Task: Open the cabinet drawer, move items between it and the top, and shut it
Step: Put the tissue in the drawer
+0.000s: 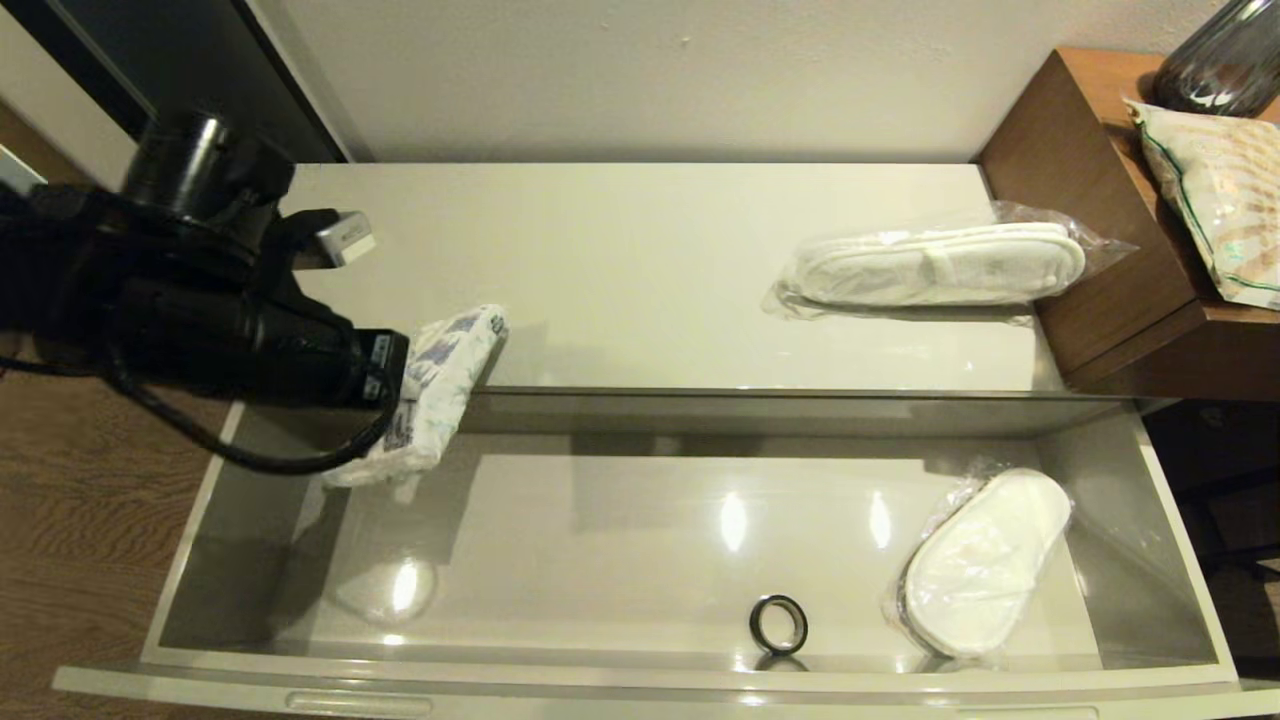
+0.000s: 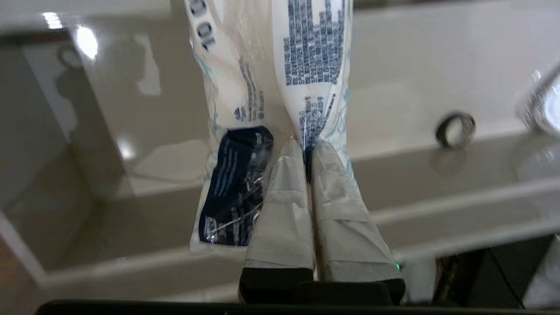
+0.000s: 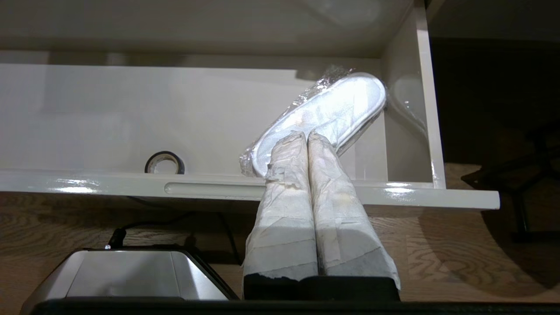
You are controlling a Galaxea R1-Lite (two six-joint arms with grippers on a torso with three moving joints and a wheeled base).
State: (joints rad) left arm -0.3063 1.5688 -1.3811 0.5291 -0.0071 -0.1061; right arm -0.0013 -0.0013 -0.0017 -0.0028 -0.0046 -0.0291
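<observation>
Beige top [image 1: 640, 270] and open drawer [image 1: 190, 560] lie below the left gripper [image 2: 307, 146], clamped on the tissue pack [image 1: 440, 400] hanging over the drawer's left end. Next, probably: lower it into the drawer. Right gripper [image 3: 306, 138] is parked shut out front.

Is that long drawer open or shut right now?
Open. The drawer is pulled well out from under the cabinet top, so its floor shows, with a wrapped slipper and a black ring inside.
</observation>
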